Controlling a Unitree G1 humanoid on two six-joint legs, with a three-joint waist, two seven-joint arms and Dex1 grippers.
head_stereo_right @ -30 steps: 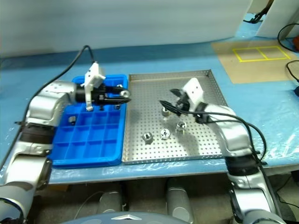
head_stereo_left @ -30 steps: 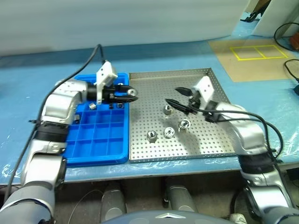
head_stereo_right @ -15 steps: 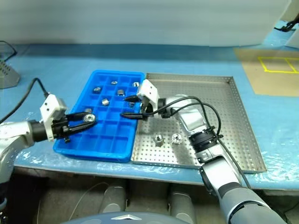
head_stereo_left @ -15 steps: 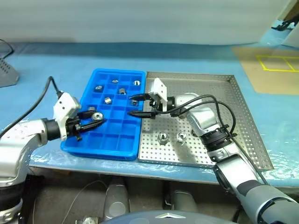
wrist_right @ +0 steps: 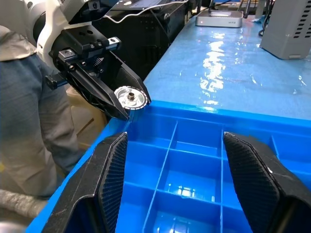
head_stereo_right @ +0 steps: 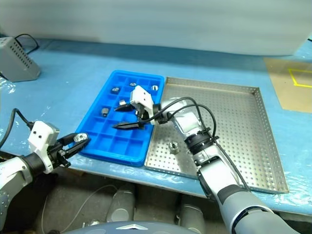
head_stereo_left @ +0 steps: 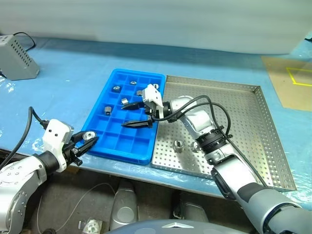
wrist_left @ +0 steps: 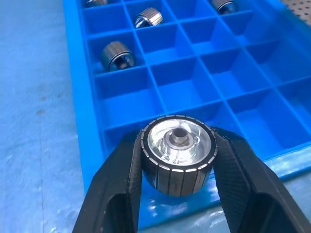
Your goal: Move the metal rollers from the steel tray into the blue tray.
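Several rollers (head_stereo_left: 108,108) are lying in the blue tray (head_stereo_left: 112,146); one (wrist_left: 178,153) is being gripped by the left pincer (head_stereo_left: 87,141) at lower left. The right pincer (head_stereo_left: 134,113) is being held wide, empty. Two rollers are remaining in the steel tray (head_stereo_left: 253,131).

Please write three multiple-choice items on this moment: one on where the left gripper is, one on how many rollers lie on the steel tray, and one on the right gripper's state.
1. Where is the left gripper?
A. Over the middle of the steel tray
B. At the near edge of the blue tray
C. Beside the grey box

2. How many metal rollers can be counted on the steel tray?
A. Two
B. Four
C. Six

3. What is the state of the right gripper?
A. Shut on a roller
B. Shut and empty
C. Open and empty

Answers:
1 B, since the left gripper, holding a roller, sits at the blue tray's near edge.
2 A, since two rollers lie on the perforated floor, though the right arm may hide more.
3 C, since its fingers stand apart over the blue compartments with nothing between them.
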